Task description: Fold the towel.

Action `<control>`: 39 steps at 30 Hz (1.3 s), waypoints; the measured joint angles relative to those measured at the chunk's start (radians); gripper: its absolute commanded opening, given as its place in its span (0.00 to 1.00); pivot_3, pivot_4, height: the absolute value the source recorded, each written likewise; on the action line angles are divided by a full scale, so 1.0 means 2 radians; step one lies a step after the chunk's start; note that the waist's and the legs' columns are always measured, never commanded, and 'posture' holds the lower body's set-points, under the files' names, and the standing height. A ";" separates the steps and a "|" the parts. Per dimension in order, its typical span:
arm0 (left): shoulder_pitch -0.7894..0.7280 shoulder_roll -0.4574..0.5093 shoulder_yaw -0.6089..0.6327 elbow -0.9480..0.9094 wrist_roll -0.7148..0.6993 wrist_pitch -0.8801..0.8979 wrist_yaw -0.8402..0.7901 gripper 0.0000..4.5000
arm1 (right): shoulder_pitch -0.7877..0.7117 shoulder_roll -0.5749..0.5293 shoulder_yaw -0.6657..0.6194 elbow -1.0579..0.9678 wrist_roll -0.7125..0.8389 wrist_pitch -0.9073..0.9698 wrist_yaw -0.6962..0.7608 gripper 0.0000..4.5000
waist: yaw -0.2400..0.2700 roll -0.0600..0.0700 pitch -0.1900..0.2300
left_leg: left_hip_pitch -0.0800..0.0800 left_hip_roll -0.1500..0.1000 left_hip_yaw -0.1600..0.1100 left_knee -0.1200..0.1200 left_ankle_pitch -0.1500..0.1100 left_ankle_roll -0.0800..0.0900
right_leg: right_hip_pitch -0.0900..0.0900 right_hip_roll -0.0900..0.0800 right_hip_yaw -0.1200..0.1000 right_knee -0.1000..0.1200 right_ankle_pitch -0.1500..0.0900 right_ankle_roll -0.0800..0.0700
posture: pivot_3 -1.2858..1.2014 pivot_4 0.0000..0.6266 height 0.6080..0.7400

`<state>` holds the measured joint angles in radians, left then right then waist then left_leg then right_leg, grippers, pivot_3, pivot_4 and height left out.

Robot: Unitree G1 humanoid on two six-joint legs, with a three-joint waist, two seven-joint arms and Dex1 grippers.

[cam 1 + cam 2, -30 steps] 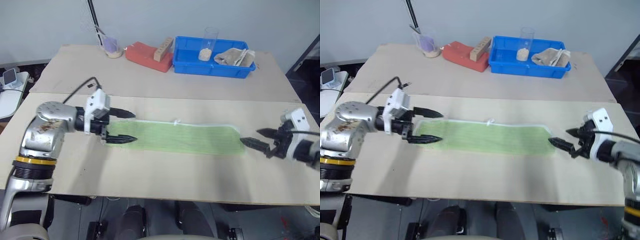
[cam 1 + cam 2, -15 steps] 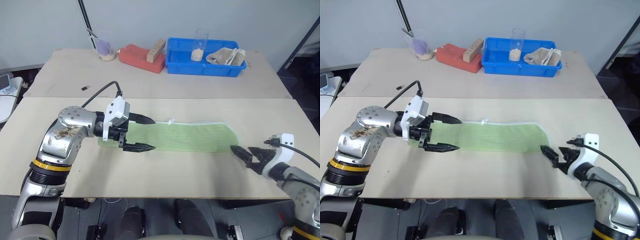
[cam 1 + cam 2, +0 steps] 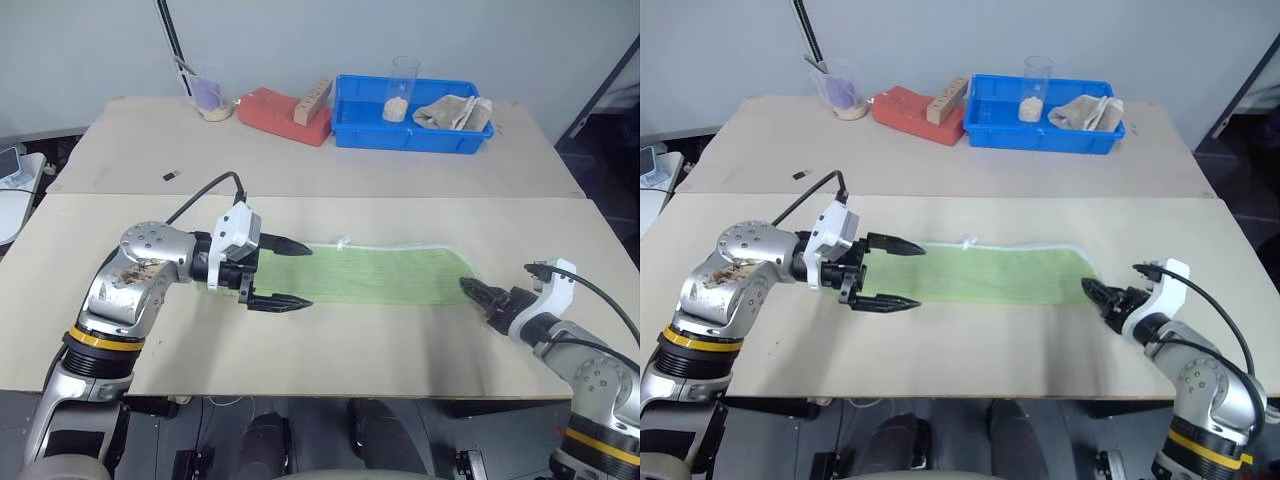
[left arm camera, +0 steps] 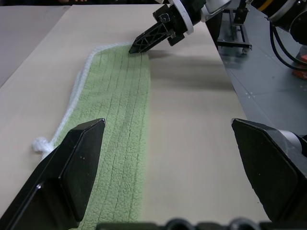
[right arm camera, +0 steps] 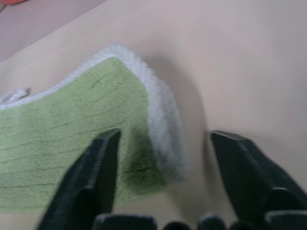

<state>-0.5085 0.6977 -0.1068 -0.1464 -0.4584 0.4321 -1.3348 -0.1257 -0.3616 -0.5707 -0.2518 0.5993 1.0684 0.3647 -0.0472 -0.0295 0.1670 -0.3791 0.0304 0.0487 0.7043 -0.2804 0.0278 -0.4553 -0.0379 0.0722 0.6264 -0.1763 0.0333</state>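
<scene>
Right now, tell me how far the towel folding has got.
Done: the towel already lies flat as one long narrow strip on the table, apparently folded lengthwise. In hand: the left gripper is open over the strip's left end, and the right gripper is at the right end's corner, one finger on each side of its edge, not gripping yet. Left: grip the ends and fold the strip across.

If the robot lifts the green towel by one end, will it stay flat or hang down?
The towel lies flat in a long strip and looks like soft, ribbed cloth, so it would probably droop from the held end. It seems thin, so likely light. Its fuzzy surface may drag on the table rather than slide.
</scene>
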 measured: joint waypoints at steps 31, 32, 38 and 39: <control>0.029 0.032 0.047 -0.086 -0.058 0.049 0.049 1.00 | -0.092 -0.195 0.229 -0.089 0.029 -0.013 0.118 0.01 | 0.003 0.000 0.000 | -0.002 0.001 -0.001 -0.002 0.000 0.000 | -0.001 0.001 0.000 -0.002 0.000 0.000 | 0.52 0.24 0.80; 0.032 0.034 0.049 -0.090 -0.060 0.051 0.053 1.00 | -0.092 -0.191 0.242 -0.094 0.025 -0.013 0.114 0.01 | 0.004 0.000 0.000 | -0.002 0.000 -0.001 -0.001 0.000 0.000 | -0.002 0.001 0.000 -0.002 0.000 0.000 | 0.52 0.24 0.80; 0.046 0.043 0.059 -0.106 -0.066 0.059 0.071 1.00 | -0.099 -0.167 0.277 -0.100 0.004 -0.015 0.096 0.01 | 0.007 0.000 0.000 | -0.003 0.000 -0.001 -0.001 0.000 0.000 | -0.001 0.000 0.000 -0.004 0.000 0.000 | 0.52 0.24 0.80; 0.049 0.043 0.059 -0.107 -0.066 0.059 0.074 1.00 | -0.104 -0.157 0.291 -0.098 0.000 -0.016 0.094 0.01 | 0.005 0.000 0.000 | -0.003 0.000 -0.001 -0.001 0.000 0.000 | -0.001 0.000 0.000 -0.004 0.000 0.000 | 0.52 0.24 0.80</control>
<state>-0.4112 0.7834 0.0113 -0.3600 -0.5909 0.5510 -1.1868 -0.3328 -0.6753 0.0116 -0.4487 0.5983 1.0356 0.5526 -0.0379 -0.0302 0.1674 -0.3849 0.0299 0.0458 0.7015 -0.2804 0.0279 -0.4574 -0.0379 0.0719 0.6175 -0.1763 0.0338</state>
